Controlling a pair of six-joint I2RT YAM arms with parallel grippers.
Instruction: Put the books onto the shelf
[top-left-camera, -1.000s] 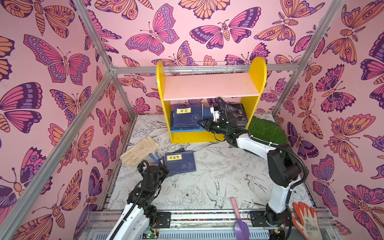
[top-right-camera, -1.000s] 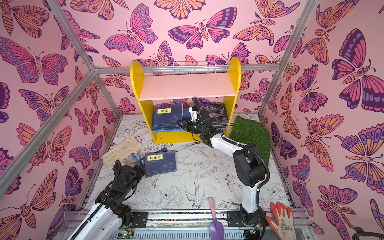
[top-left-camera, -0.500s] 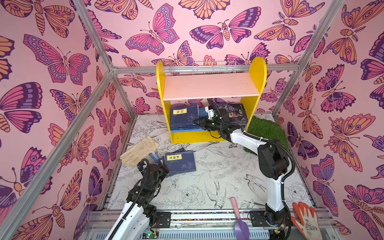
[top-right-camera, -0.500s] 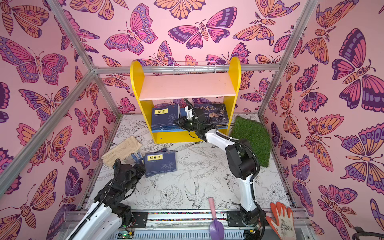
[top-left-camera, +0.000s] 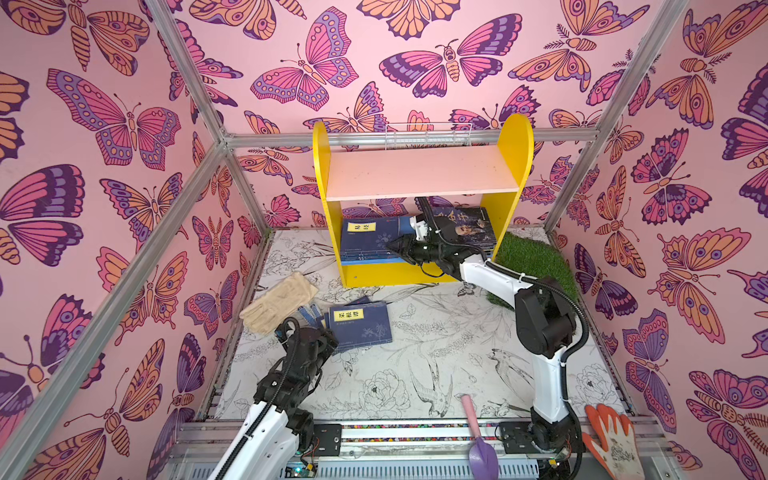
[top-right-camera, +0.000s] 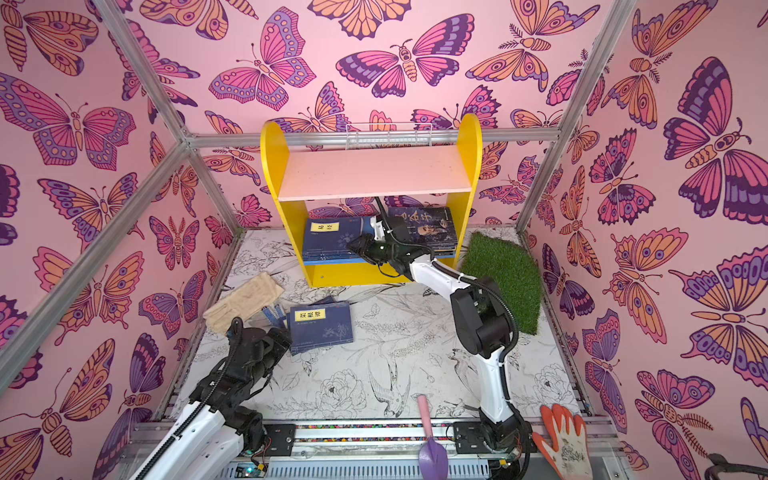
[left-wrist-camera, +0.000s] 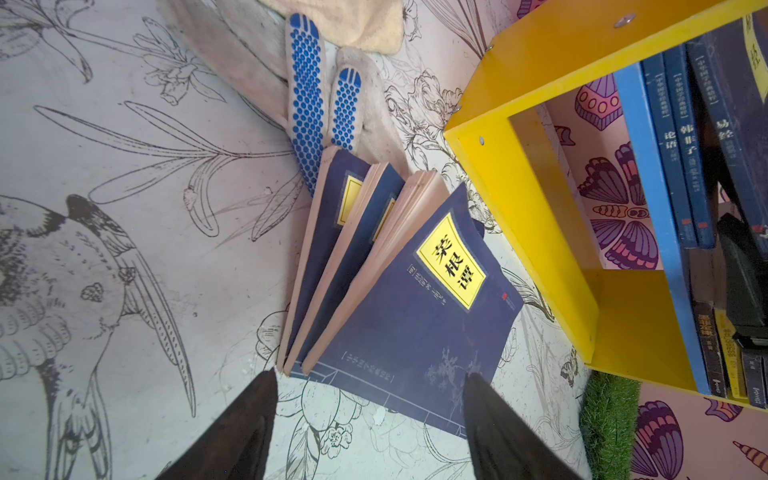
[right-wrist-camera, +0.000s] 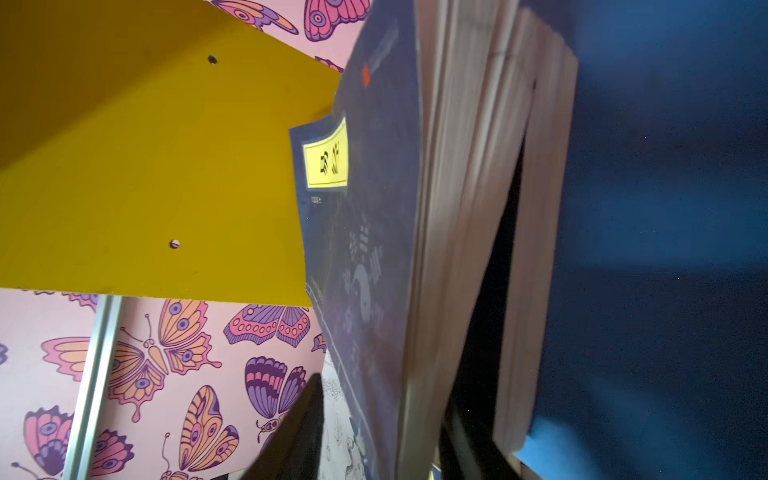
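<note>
While the left tool (left-wrist-camera: 370, 376) hangs open low over the white worktop printed with line-drawn flowers and birds (top-left-camera: 415, 365), its two dark fingers (left-wrist-camera: 253, 419) stand either side of the near corner of three navy paperbacks with yellow title labels (left-wrist-camera: 415, 311). The three are fanned one over another, and the left wrist view shows neither finger touching them. In both top views this fan lies in front of the small bookcase with yellow round-topped sides (top-left-camera: 515, 166), apart from it and just beside a beige fabric glove (top-left-camera: 278, 301). Blue-dotted glove fingers (left-wrist-camera: 307, 104) reach to the fan's far corner.

The right tool (top-left-camera: 392, 247) reaches into the bookcase's lower tier, under the pale pink upper board (top-left-camera: 419, 174). On the blue lower board (left-wrist-camera: 648, 187) lie two flat piles: a left pile of navy books topped by a yellow-labelled cover (top-left-camera: 365, 237), and a right pile topped by a dark portrait cover (top-left-camera: 473, 226). The right tool's tip is at the left pile's right edge. In the blurred right wrist view its jaws are parted, with the top navy book's page edges between them. One finger (right-wrist-camera: 303, 415) stands clear of the cover, so nothing is gripped.

A patch of green artificial turf (top-left-camera: 528, 262) lies just right of the bookcase.
</note>
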